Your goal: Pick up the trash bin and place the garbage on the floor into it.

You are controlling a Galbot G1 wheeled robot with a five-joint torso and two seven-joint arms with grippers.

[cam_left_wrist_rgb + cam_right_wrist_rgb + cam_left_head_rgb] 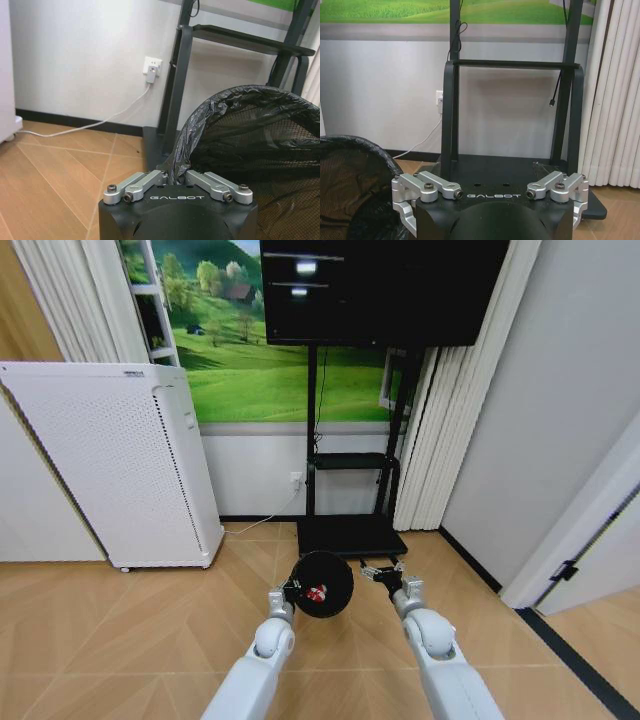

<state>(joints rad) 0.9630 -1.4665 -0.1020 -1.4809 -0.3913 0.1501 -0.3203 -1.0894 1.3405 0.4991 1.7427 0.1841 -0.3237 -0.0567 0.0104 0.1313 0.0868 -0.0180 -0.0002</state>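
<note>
The trash bin (pixel 324 576), a small black round mesh basket with a black liner, hangs just in front of the TV stand base, its opening facing up. Inside it lies a piece of garbage (pixel 316 593), a red-and-white wrapper. My left gripper (pixel 291 590) is shut on the bin's near-left rim; the left wrist view shows its jaws pinching the liner-covered rim (pixel 176 169) of the trash bin (pixel 250 135). My right gripper (pixel 380 571) is open beside the bin's right side, holding nothing. In the right wrist view its fingers (pixel 406 212) stand wide apart, with the trash bin (pixel 350 180) off to one side.
A tall white appliance (pixel 120 470) stands on the left. The black TV stand base (pixel 350 535) and its posts lie straight ahead under the TV (pixel 385 290). A white cable runs from the wall socket (pixel 295 480). Curtains (pixel 430 440) and a grey wall close the right.
</note>
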